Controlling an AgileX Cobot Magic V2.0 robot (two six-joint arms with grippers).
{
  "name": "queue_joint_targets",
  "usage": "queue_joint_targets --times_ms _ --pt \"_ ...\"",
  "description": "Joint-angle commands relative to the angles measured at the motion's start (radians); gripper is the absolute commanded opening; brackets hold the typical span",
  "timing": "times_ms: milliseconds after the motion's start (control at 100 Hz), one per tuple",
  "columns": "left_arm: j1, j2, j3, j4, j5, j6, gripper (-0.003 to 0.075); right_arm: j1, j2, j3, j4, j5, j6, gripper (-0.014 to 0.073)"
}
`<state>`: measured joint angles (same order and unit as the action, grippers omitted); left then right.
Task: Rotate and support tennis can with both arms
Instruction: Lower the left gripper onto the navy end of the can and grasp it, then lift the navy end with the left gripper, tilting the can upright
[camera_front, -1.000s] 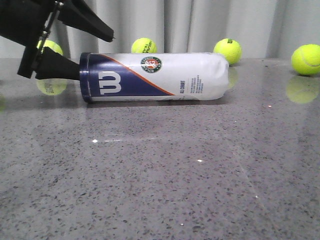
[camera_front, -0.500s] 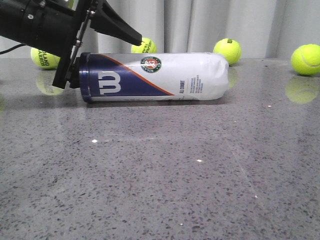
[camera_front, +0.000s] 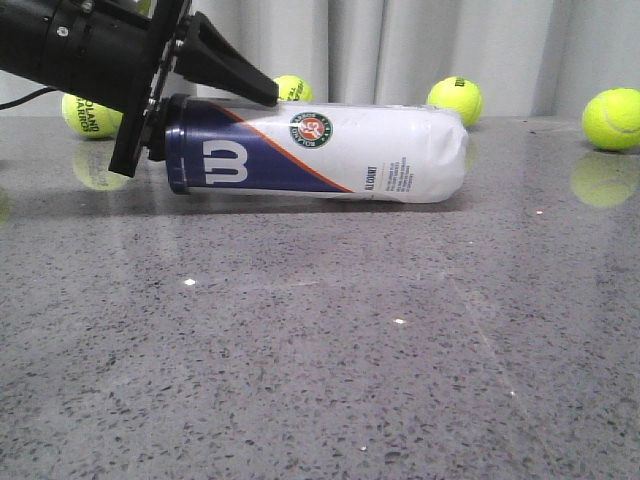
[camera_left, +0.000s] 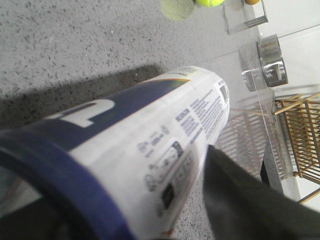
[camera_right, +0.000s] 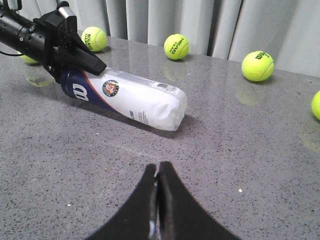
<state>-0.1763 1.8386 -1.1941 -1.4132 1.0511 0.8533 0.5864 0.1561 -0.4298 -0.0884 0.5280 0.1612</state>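
The tennis can (camera_front: 340, 150) lies on its side on the grey stone table (camera_front: 320, 350), navy "W" end to the left and clear ribbed base to the right. Its navy end is raised a little off the table. My left gripper (camera_front: 215, 130) is closing on that navy end: one black finger (camera_front: 235, 78) lies over the top and the other is hidden behind the can. In the left wrist view the can (camera_left: 150, 130) fills the space between the fingers (camera_left: 240, 200). My right gripper (camera_right: 157, 167) is shut and empty, well in front of the can (camera_right: 135, 97).
Several yellow-green tennis balls lie along the back of the table by the curtain (camera_front: 455, 100) (camera_front: 612, 118) (camera_front: 293, 88) (camera_front: 90, 115). A clear stand (camera_left: 265, 60) and a wooden rack (camera_left: 300, 135) are on the table.
My left gripper came in over the can's navy end and is closing on it. That end has lifted slightly and the can has shifted a little to the right.
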Motion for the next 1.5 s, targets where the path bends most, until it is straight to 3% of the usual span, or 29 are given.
queue_joint_targets --times_ms 0,210,560,710,820,970,1200,1490 --pt "-0.006 -0.046 -0.029 -0.068 0.046 0.007 0.0219 -0.004 0.009 -0.026 -0.012 -0.084 0.002 -0.0069" --pt "-0.006 -0.046 -0.029 -0.075 0.046 0.007 -0.0022 -0.004 0.009 -0.026 -0.012 -0.084 0.002 -0.0069" --pt "-0.006 -0.046 -0.034 -0.118 0.067 0.016 -0.002 -0.004 0.009 -0.026 -0.012 -0.084 0.002 -0.0069" --pt "-0.004 -0.05 -0.126 -0.121 0.14 0.028 -0.002 -0.004 0.009 -0.026 -0.012 -0.084 0.002 -0.0069" --pt "-0.007 -0.052 -0.237 -0.094 0.174 -0.041 -0.002 -0.004 0.009 -0.026 -0.012 -0.084 0.002 -0.0069" --pt "-0.007 -0.054 -0.435 0.101 0.192 -0.193 -0.002 -0.004 0.009 -0.026 -0.012 -0.084 0.002 -0.0069" --pt "-0.042 -0.071 -0.723 0.568 0.231 -0.484 -0.002 -0.004 0.009 -0.026 -0.012 -0.084 0.002 -0.0069" --pt "-0.201 -0.153 -0.776 1.032 0.231 -0.628 -0.002 -0.004 0.009 -0.026 -0.012 -0.084 0.002 -0.0069"
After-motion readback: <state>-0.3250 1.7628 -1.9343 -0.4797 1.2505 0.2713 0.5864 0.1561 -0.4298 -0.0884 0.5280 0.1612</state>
